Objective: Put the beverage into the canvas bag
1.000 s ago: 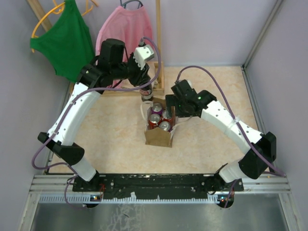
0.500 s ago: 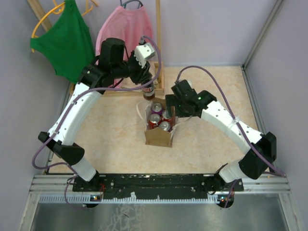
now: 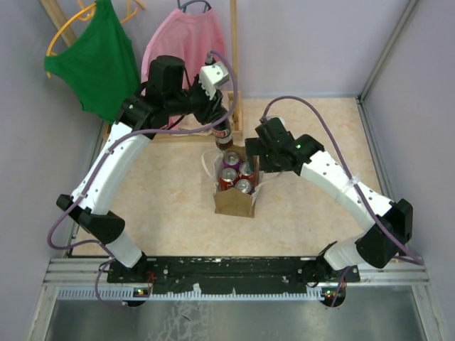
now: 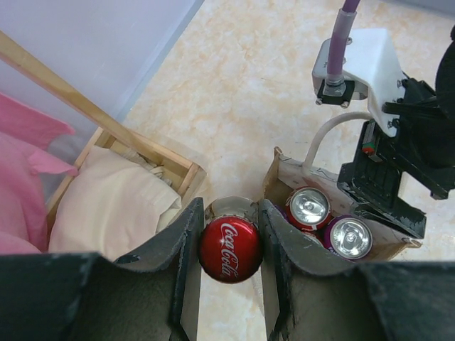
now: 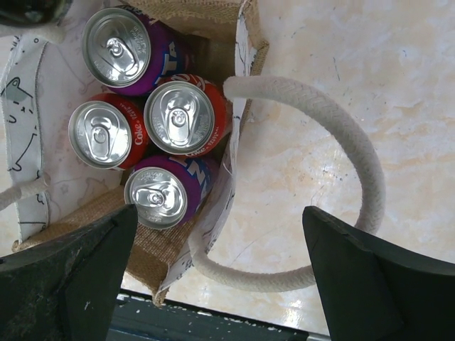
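"Left wrist view says most of it: the left gripper point(image 4: 229, 220) is closed partway around the neck of a Coca-Cola bottle point(image 4: 229, 250), a finger on each side of the red cap."

"So is the bottle in the canvas bag point(image 3: 233, 202) yet?"

"No. It hangs over the far side of the bag's mouth. Four cans point(image 5: 178, 117) already stand inside. I'd say the pickup is done and only the lowering is left."

"And the other arm?"

"The right gripper point(image 5: 219, 213) is spread wide over the bag's right rim with nothing in it. One finger sits above the cans' side and the other outside the rope handle point(image 5: 355, 163). I can't tell if it touches the bag."

"Is there room to get in?"

"It looks tight. The cans crowd the mouth, leaving a strip of bare lining point(image 5: 43, 142) beside them. A wooden crate point(image 4: 174, 167) sits close behind the bag too."
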Tool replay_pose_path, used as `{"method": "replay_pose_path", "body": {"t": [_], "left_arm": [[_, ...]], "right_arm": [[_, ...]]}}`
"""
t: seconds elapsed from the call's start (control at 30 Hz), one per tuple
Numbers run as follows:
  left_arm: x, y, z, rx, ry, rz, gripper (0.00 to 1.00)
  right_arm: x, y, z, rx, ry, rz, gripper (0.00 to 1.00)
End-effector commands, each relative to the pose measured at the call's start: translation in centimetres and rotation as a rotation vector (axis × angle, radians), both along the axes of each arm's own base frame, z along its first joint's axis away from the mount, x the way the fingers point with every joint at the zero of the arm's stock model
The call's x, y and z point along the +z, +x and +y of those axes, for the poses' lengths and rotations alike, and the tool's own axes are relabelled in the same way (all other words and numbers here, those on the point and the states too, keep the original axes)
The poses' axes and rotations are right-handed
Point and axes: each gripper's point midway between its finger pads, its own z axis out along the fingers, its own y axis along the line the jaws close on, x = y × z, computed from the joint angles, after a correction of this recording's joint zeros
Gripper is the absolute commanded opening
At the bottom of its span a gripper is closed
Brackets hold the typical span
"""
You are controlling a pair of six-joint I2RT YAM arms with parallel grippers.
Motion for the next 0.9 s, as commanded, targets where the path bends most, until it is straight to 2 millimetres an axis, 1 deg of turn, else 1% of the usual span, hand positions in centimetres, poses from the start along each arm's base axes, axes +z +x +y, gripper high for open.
{"method": "replay_pose_path", "body": {"t": [0.0,0.3,0.5,0.7,0.87], "left_arm": [[8.2,-2.1,-0.8,-0.079,-0.188,-0.179,0.00],[7.9,-3.7,-1.2,-0.128,-0.213,-0.119,0.00],[7.1,-5.8,-0.9,-0.170,-0.215,-0.060,0.00],[5.4,-8.1,-0.5,-0.214,-0.208,0.019,0.00],[4.5,-9.9,-0.3,-0.257,-0.207,0.061,0.00]], "right_arm": [[2.1,0.7,-0.1,-0.021,0.047,-0.078,0.99],[2.0,0.8,-0.1,-0.020,0.048,-0.074,0.99],[1.9,0.8,-0.2,-0.023,0.041,-0.074,0.99],[1.8,1.0,-0.1,-0.022,0.041,-0.070,0.99],[1.7,1.0,0.0,-0.019,0.039,-0.064,0.99]]}}
